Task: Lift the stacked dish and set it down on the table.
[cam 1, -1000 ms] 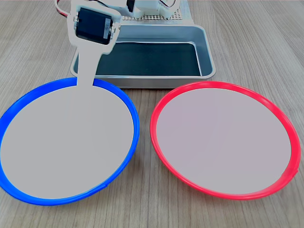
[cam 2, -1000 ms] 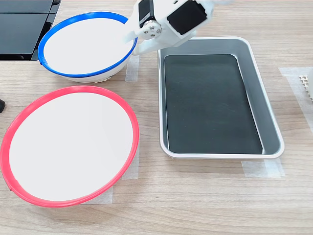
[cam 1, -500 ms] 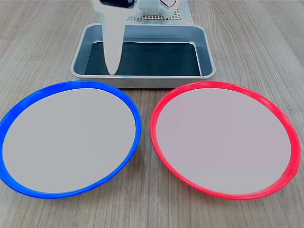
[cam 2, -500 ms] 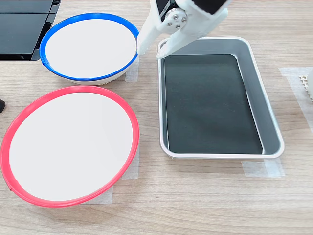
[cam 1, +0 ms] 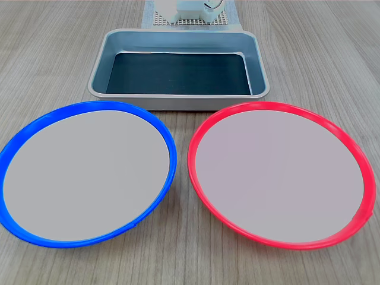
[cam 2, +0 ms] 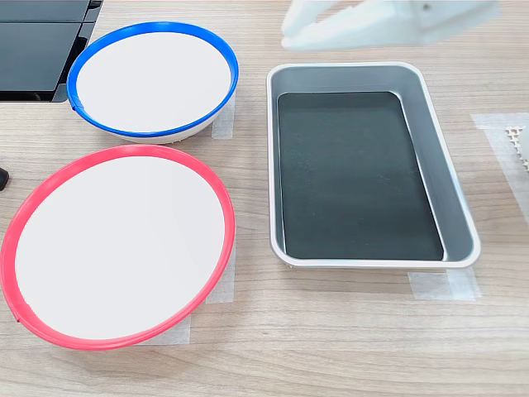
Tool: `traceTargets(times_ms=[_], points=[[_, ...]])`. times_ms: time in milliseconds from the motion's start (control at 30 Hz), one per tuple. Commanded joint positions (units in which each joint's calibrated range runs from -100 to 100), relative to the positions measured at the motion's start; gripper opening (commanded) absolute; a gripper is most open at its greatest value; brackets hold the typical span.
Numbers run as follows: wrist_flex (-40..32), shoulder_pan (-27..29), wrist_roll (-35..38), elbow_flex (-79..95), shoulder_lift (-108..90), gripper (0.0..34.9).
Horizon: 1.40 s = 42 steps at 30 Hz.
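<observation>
Bench (cam 1: pixel 332 71) carried everything, wood-grain with pale tape strips under the dishes and the tray corners in the second exterior view.

Red-rimmed plate (cam 1: pixel 276 175) sat flat on the bench at the first exterior view's right. The stacked dish (cam 1: pixel 88 171), blue rim, sat flat beside it at the first exterior view's left, rims close but apart. Nothing was stacked on or under either that I could see. In the second exterior view the blue one (cam 2: pixel 151 79) lay beyond the red one (cam 2: pixel 117 246), on its own patch of bench.

Metal tray (cam 1: pixel 178 71) with dark bottom held nothing.

My gripper (cam 2: pixel 331 31) was blurred at the top of the second exterior view, above the tray's far rim, well clear of the dish, carrying nothing. Open or closed: couldn't tell from the blur.

Judgement: set-down looked done, dish was on the bench and released. Left: only parking the arm.

Writing, brands, labels: none readable anywhere.
</observation>
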Motion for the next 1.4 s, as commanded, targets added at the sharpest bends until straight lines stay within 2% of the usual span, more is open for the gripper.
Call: traceTargets(times_ms=[0, 100, 133, 500, 1367], points=[[-2.26, -0.91, -1.47, 19.21, -18.66, 0.1], [1.95, -1.29, -2.2, 24.76, -25.74, 0.1], [5.33, -1.57, -2.34, 25.85, -28.38, 0.1], [19.2, -1.47, -1.42, 28.86, -36.91, 0.1], [19.36, -1.29, -1.86, 28.86, -36.91, 0.3]])
